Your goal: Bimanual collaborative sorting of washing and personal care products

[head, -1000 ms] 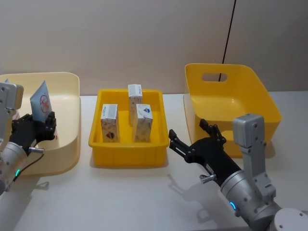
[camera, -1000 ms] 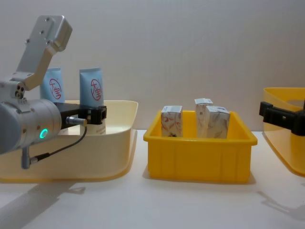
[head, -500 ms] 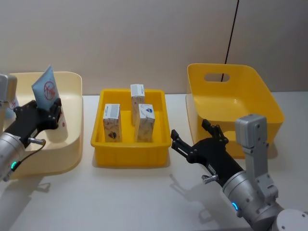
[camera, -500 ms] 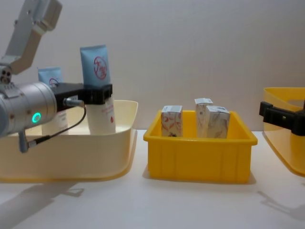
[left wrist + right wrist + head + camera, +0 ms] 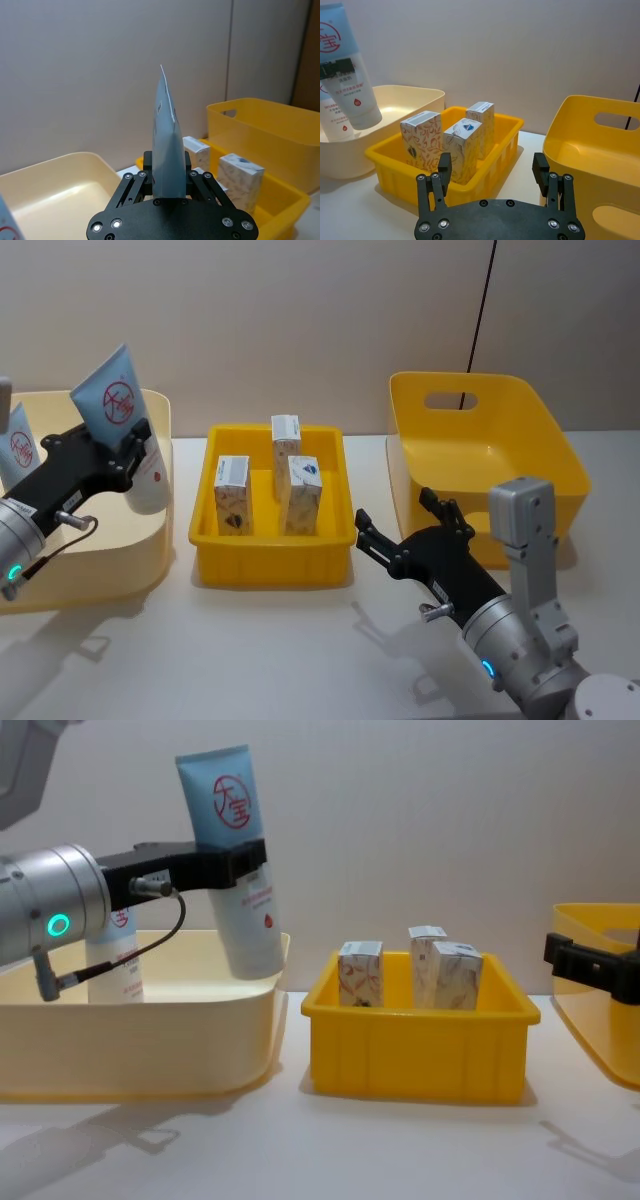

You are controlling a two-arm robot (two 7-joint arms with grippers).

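My left gripper (image 5: pixel 238 862) clamped on a light-blue squeeze tube (image 5: pixel 232 805), tube held tilted over the cream bin's (image 5: pixel 150 1040) right edge, my right gripper (image 5: pixel 492 162) spread open, empty, beside the yellow tray (image 5: pixel 270 542) holding three marbled cartons (image 5: pixel 300 495)

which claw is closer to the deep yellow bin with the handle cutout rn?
Right. The right claw, open, sits just beside the deep yellow bin at its near-left corner. The left claw is beyond the carton tray, over the cream bin, shut on a blue tube.
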